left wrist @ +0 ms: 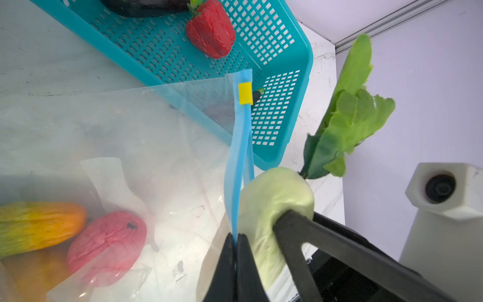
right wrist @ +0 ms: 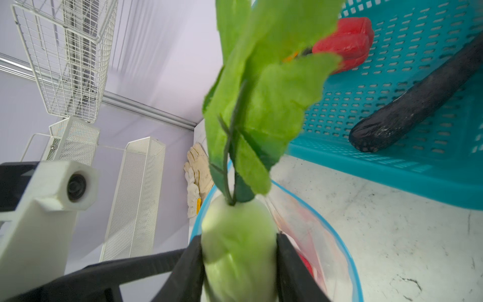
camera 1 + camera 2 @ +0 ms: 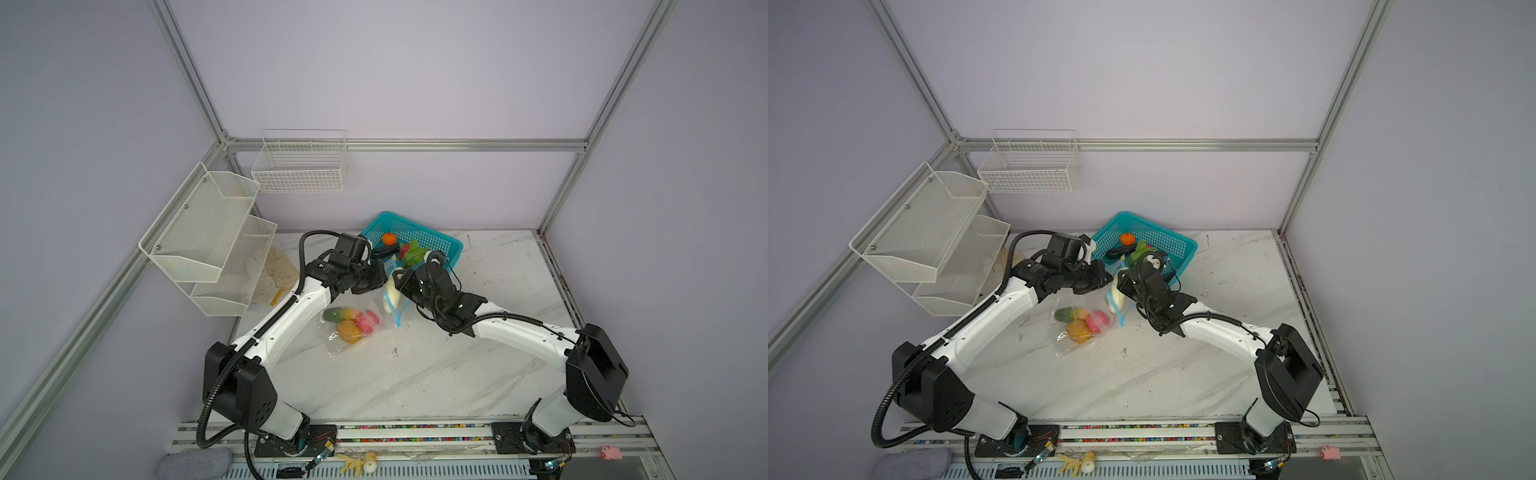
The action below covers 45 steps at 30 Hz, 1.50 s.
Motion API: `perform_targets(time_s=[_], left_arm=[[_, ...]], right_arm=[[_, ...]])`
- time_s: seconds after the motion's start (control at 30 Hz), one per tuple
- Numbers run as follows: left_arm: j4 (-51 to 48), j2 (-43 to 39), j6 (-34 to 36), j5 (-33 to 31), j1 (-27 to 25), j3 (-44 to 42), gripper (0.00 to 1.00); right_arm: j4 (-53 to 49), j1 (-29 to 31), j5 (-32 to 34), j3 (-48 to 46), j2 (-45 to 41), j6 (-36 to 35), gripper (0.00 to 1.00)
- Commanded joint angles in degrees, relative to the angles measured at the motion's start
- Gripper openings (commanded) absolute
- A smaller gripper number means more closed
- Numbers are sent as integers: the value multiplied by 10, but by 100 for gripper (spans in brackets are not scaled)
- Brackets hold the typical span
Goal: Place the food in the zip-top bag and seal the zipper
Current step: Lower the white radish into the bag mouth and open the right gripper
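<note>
We show the left gripper (image 1: 237,240) pinched tight on the zipper (image 1: 237,162), the light-blue strip along the mouth of the zip-top bag (image 1: 170,130). It lifts that stretch of the mouth above the marble surface (image 3: 415,374). The yellow slider (image 1: 245,93) sits near the far end of the strip, well apart from the fingertips.

The right gripper (image 2: 239,251) clamps the white radish (image 2: 235,222) by its pale root at a middling width, one finger pressed to each side. The green leaves point towards the far edge of the surface. In the right wrist view the blue strip curves around the root, so we read the root as standing in the open mouth. How deep it reaches we cannot tell.

The bag's body lies flat near the middle of the surface, towards its far half. Three pieces rest inside it, touching or just beside one another:
- a green-to-orange fruit (image 3: 338,313)
- a pink fruit (image 3: 368,322)
- a yellow-orange fruit (image 3: 349,331)

The teal basket (image 3: 415,232) stands at the far edge, just beyond both grippers. It holds an orange (image 3: 389,238), a dark eggplant (image 2: 418,104) and a red pepper (image 1: 210,28).
</note>
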Motion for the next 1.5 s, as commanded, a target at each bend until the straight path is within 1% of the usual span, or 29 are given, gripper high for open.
perform_targets(time_s=[0.0,0.27,0.33,0.43,0.53,0.6,0.67,0.8,0.87,0.97,1.03,1.07,1.13,1.23,1.3,1.4,1.47], left_arm=[[27,-18,-13,14,4,39,0],[28,-25,-13,12,4,36,0],[28,-26,-13,11,4,35,0],[28,-26,-13,11,5,34,0],[28,-25,-13,11,6,34,0],[28,-25,-13,11,7,33,0],[28,-26,-13,11,8,33,0],[28,-30,-13,11,11,28,0],[28,-33,-13,12,14,25,0],[28,-36,-13,16,17,24,0],[28,-37,-12,18,18,25,0],[26,-38,-10,18,20,27,0],[21,-41,-9,18,21,29,0],[19,-47,-8,17,23,29,0],[17,-47,-7,16,24,29,0],[11,-47,-6,16,27,31,0],[9,-70,-6,14,29,30,0]], right_arm=[[-6,6,-2,-5,-8,15,43],[-4,15,-21,4,12,13,48],[-3,15,-24,4,13,12,52],[0,15,-30,6,15,8,61],[-3,15,-30,9,16,4,69],[-6,15,-35,15,11,4,71],[-12,15,-27,23,0,-13,72],[-35,14,-6,42,-33,-84,72],[-47,8,-5,45,-55,-132,71],[-49,-6,-11,21,-91,-193,67],[-62,-28,-24,6,-106,-214,64],[-69,-42,-39,-1,-109,-220,62],[-83,-77,-95,-7,-101,-227,60],[-111,-111,-164,11,-61,-245,58],[-139,-119,-189,37,-28,-256,55],[-150,-124,-215,62,5,-269,55],[-149,-124,-227,69,18,-275,56]])
